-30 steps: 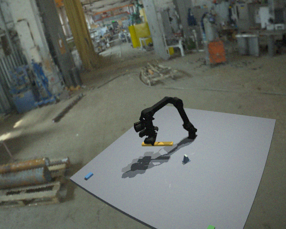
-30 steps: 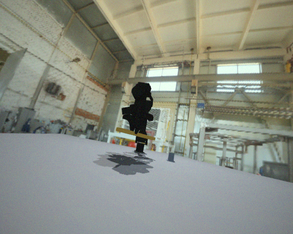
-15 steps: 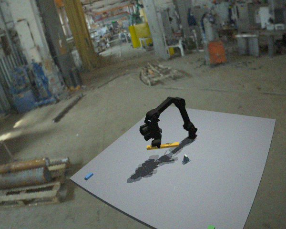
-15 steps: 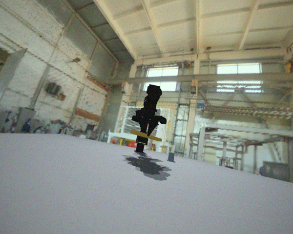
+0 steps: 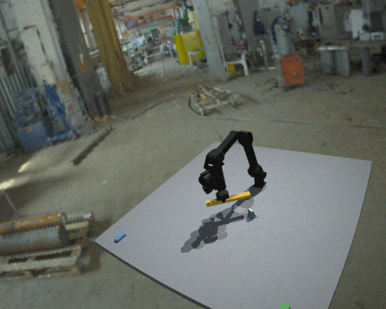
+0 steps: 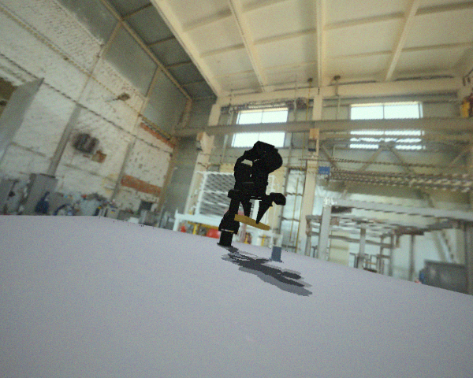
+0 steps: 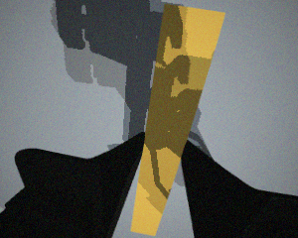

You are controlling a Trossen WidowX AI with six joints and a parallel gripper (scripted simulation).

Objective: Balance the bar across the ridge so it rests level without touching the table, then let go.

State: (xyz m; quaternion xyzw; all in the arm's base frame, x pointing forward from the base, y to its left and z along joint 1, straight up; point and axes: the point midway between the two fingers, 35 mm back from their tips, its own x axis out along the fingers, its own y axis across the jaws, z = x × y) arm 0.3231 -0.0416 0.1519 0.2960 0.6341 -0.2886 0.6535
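Observation:
My gripper (image 5: 222, 196) (image 6: 262, 217) (image 7: 163, 140) is shut on the yellow bar (image 5: 241, 196) (image 6: 251, 221) (image 7: 181, 89) and holds it in the air above the grey table (image 5: 286, 239) (image 6: 106, 284). The bar is gripped near its middle and tilts slightly. The ridge (image 5: 250, 214) (image 6: 276, 253), a small blue-grey wedge, stands on the table below and to the right of the bar in the top view, clear of it. The ridge is partly in sight at the lower left edge of the wrist view, where the arm's shadow lies on the table under the bar.
A small blue block (image 5: 119, 237) lies near the table's left corner. A green block (image 5: 284, 306) sits at the front edge. The arm's base (image 5: 259, 183) stands behind the bar.

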